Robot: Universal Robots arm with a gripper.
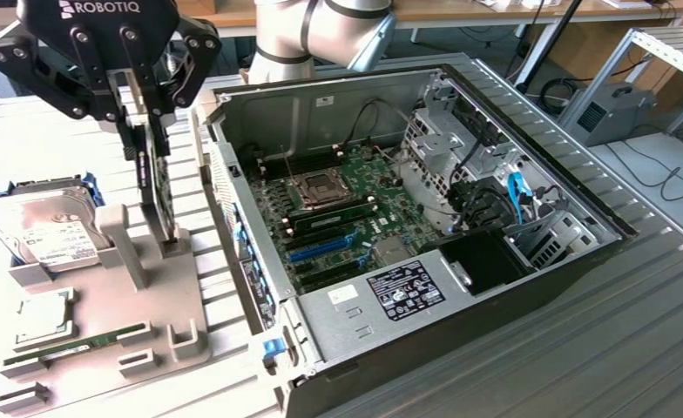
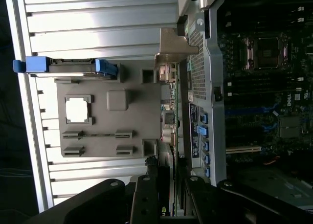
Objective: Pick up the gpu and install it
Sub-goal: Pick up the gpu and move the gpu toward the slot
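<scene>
Where the gripper (image 1: 144, 111), lettered ROBOTIQ in white on its black body, stands over the grey parts fixture (image 1: 144, 305), its jaws are drawn in narrow and clamp the upper edge of the gpu (image 1: 163, 183). The card hangs upright and edge-on in the exterior view, with its lower end at the fixture's tall post. Whether that end is clear of the slot cannot be told.

In the wrist view the gripper (image 2: 170, 185) has one dark finger on each face of the gpu (image 2: 168, 116). The pale metal bracket (image 2: 173, 48) is at the card's far end, just beside the outer wall of the computer case (image 2: 210, 62).

On the fixture:
- A hard drive (image 1: 39, 231) stands tilted in blue rails; the print on its white label is too small to read.
- A processor chip (image 1: 45, 318) lies flat in its recess.
- A green memory stick (image 1: 74, 342) lies in the slot next to the chip.

The case (image 1: 574, 200) lies open on its side at the exterior view's right of the fixture. Inside it:
- The motherboard (image 1: 371, 209) carries an uncovered processor socket (image 1: 318, 187).
- The power supply (image 1: 406, 292) bears a black label with white print, not legible.
- A blue cable (image 1: 516, 196) runs by the drive cage.
</scene>
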